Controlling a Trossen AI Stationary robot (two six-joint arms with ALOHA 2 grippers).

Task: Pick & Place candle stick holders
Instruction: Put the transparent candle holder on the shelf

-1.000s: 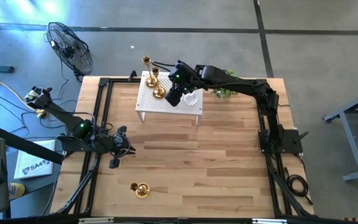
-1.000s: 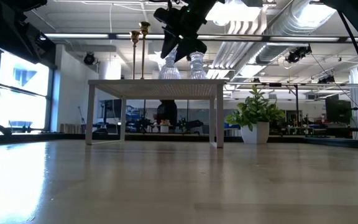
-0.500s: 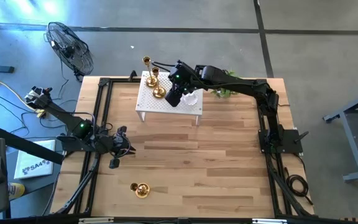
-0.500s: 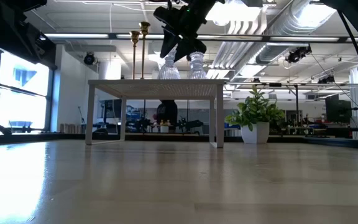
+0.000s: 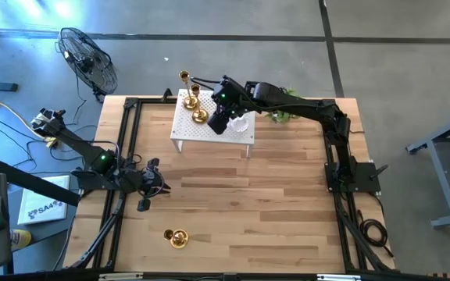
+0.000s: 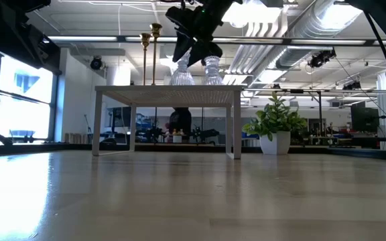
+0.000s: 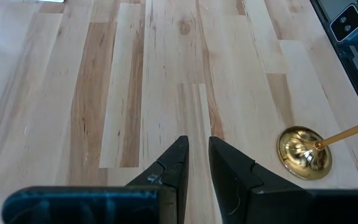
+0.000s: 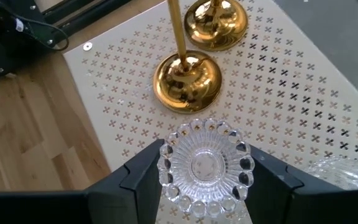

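- High view: the right gripper (image 5: 219, 121) hangs over the white perforated stand (image 5: 190, 129) at the counter's (image 5: 272, 195) far side, beside two upright gold holders (image 5: 197, 105). The left gripper (image 5: 148, 190) waits near the left edge; a third gold holder (image 5: 176, 237) stands near the front.
- Low view: two glass holders (image 6: 210, 71) stand on the stand.
- Left wrist view: fingers (image 7: 178, 167) narrow, holding nothing; the third holder's base (image 7: 303, 151) is nearby.
- Right wrist view: fingers (image 8: 145, 171) wide, flanking a glass holder (image 8: 206, 165) on either side; contact is unclear.
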